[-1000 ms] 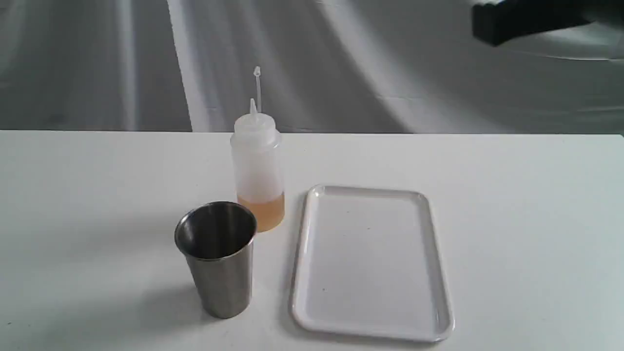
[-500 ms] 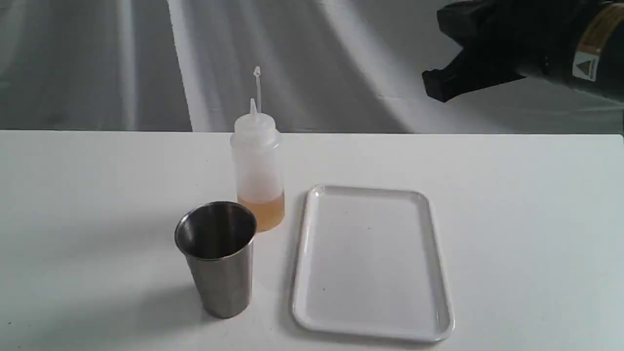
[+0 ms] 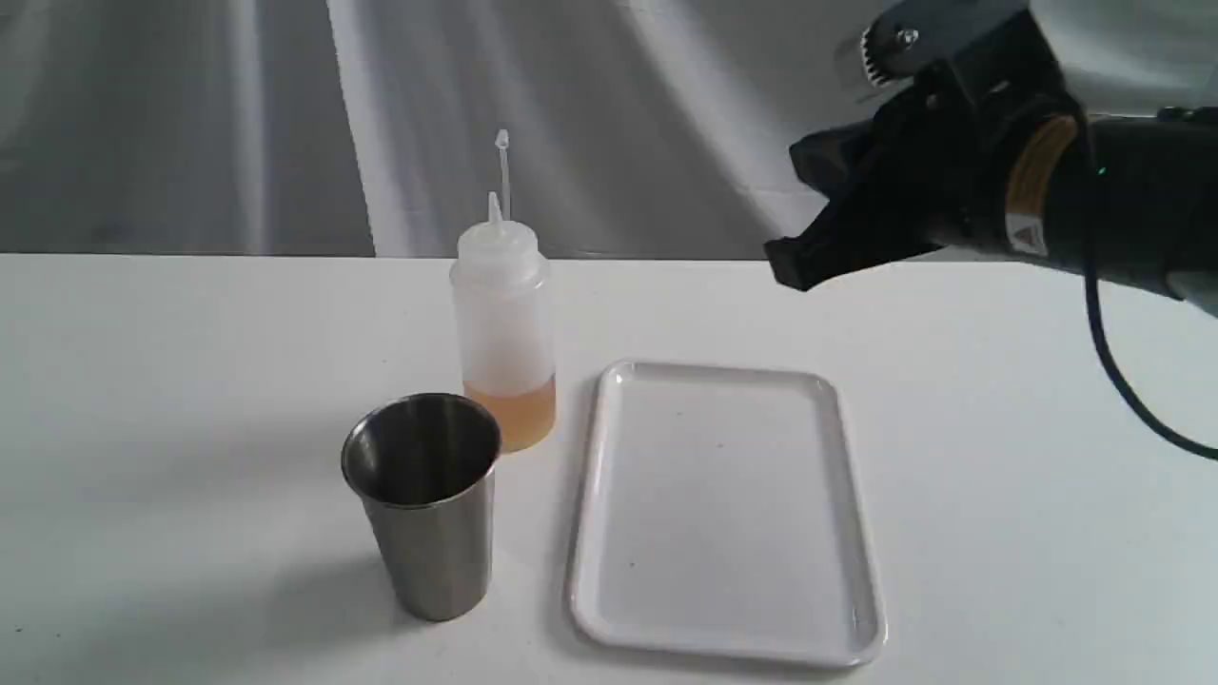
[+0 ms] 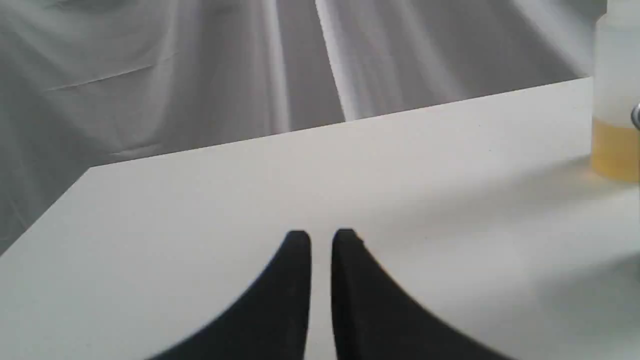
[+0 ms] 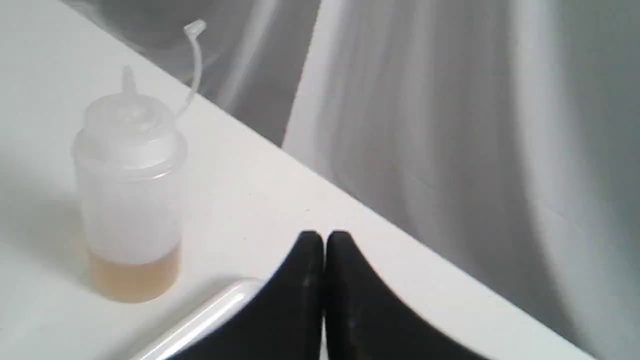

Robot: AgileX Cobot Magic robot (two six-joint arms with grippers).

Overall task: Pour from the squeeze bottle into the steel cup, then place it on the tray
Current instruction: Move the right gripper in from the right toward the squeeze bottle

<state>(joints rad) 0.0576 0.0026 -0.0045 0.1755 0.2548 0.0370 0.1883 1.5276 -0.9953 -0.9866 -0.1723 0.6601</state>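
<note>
Your right gripper [image 3: 786, 267] is closed and empty; open it wide first. Then take the squeeze bottle [image 3: 501, 323] mid-body, clear of the steel cup [image 3: 424, 514].

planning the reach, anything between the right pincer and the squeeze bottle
Nothing. In the exterior view only bare table shows between the right pincer and the squeeze bottle. The tray lies nearer the camera, off that line.
</note>
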